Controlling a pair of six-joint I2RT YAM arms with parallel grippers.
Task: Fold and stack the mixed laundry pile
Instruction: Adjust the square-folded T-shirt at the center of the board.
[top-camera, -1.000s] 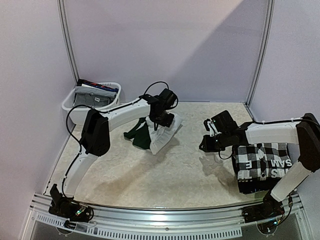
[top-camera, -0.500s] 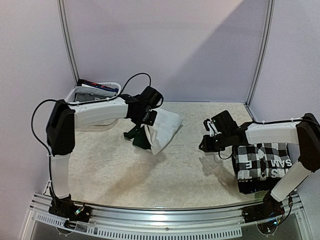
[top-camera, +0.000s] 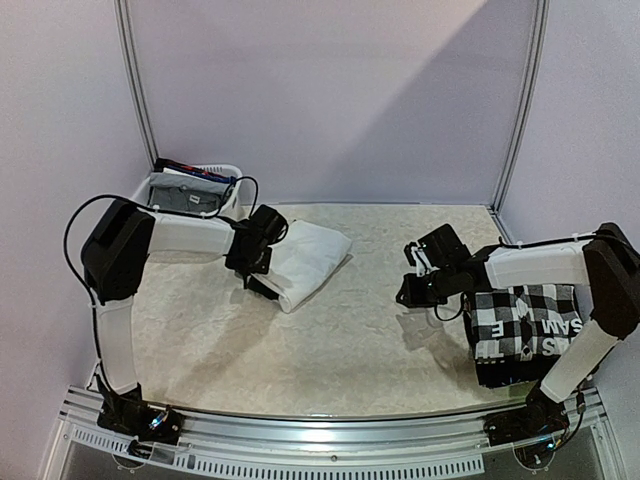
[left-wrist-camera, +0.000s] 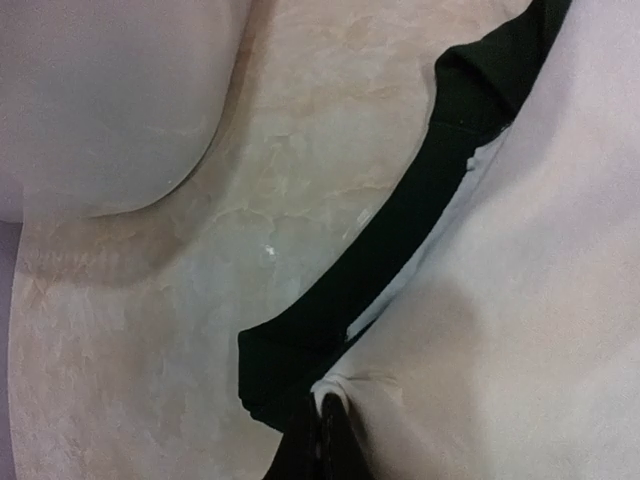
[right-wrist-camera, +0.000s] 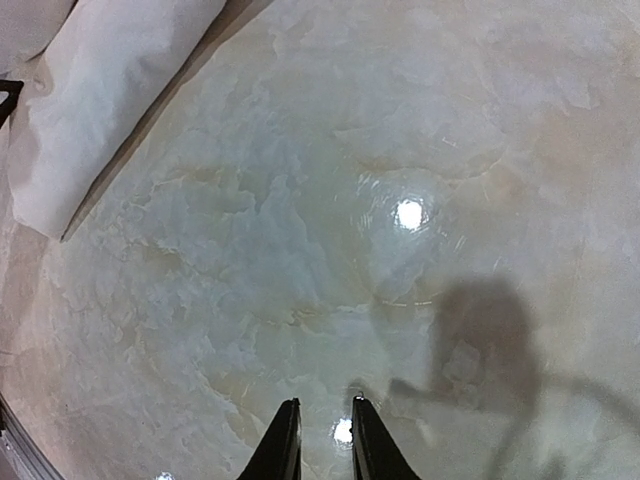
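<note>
Here, the left arm (top-camera: 190, 235) reached low across the far-left part of the tabletop (top-camera: 330, 350), and we noted the left jaws clenched on the white cloth (top-camera: 312, 258) at its left edge. In the left wrist view the fingertips (left-wrist-camera: 322, 440) pressed together right where the white fabric met its dark part (left-wrist-camera: 400, 240), a black strip along the cloth's border, lying on the marbled surface. The cloth lay as a folded, puffy bundle left of centre, near the white basket (top-camera: 236, 176) in the far-left corner. That basket held a grey garment (top-camera: 185, 200) and something blue at its far rim. The right arm (top-camera: 540, 262) hung right of centre, well apart from the cloth. We saw the right jaws slightly parted, a narrow gap between the fingers (right-wrist-camera: 283, 445), gripping nothing, above bare tabletop. At the near-right edge sat the checkered shirt (top-camera: 520, 305), folded and bearing white letters, with a black piece (top-camera: 548, 338) against it. We could not tell which of the two lay uppermost.
</note>
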